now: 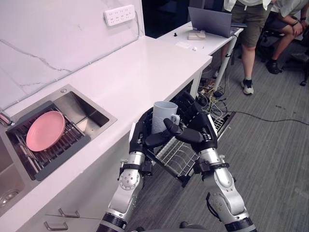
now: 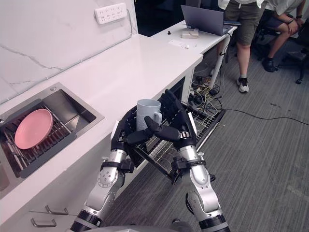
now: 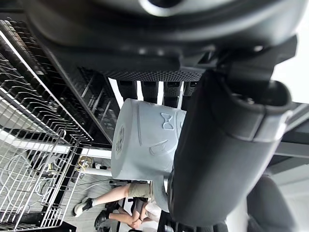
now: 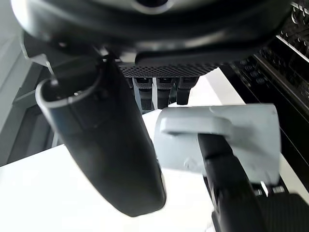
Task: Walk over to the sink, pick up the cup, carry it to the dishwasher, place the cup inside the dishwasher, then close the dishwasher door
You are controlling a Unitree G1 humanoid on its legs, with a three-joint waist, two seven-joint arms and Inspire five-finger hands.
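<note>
The white countertop (image 1: 145, 72) borders grey carpet (image 1: 270, 159). At 9 o'clock, a steel sink (image 1: 84, 107) holds a pink plate (image 1: 45, 130) on a dark slatted tray (image 1: 58, 159). At centre, the pale grey cup (image 1: 163, 116) stands upright above the dishwasher's pulled-out wire rack (image 1: 176, 159). The left hand (image 1: 141, 137) clasps it and the right hand (image 1: 200, 128) is open beside it, thumbs across its front. The left wrist view shows a raised bow motif on the cup's smooth wall. The right wrist view shows its blocky handle (image 4: 193, 126).

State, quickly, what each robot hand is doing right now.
Left robot hand: closed round the cup.
Right robot hand: open beside the same cup, on its other side.
</note>
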